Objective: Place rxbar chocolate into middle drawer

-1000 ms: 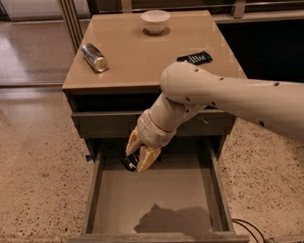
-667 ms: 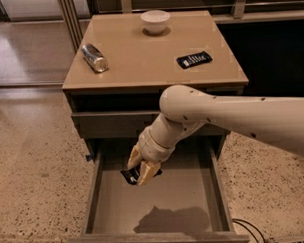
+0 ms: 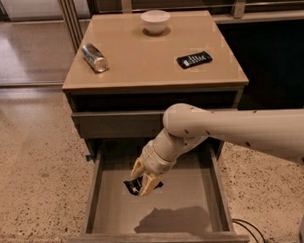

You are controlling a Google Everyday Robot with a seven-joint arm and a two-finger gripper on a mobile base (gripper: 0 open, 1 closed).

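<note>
The middle drawer (image 3: 195, 202) is pulled open below the cabinet top, a wide shallow grey-brown box with a bare flat bottom. My gripper (image 3: 144, 185) reaches down into its left-centre part, the pale arm coming in from the right. Its tan fingers (image 3: 150, 182) are shut on the rxbar chocolate (image 3: 131, 187), a small black wrapper that sticks out to the left of the fingertips, just above or touching the drawer bottom. The arm's shadow lies on the drawer bottom near the front.
On the cabinet top (image 3: 140, 64) lie a similar dark bar with white markings (image 3: 194, 59), a silver can on its side (image 3: 94, 57) and a white bowl (image 3: 155, 21). A closed drawer front (image 3: 112, 123) sits above the open drawer. Speckled floor surrounds the cabinet.
The gripper has moved down, deeper into the open drawer, carrying the black bar. The arm no longer covers the dark bar on the cabinet top.
</note>
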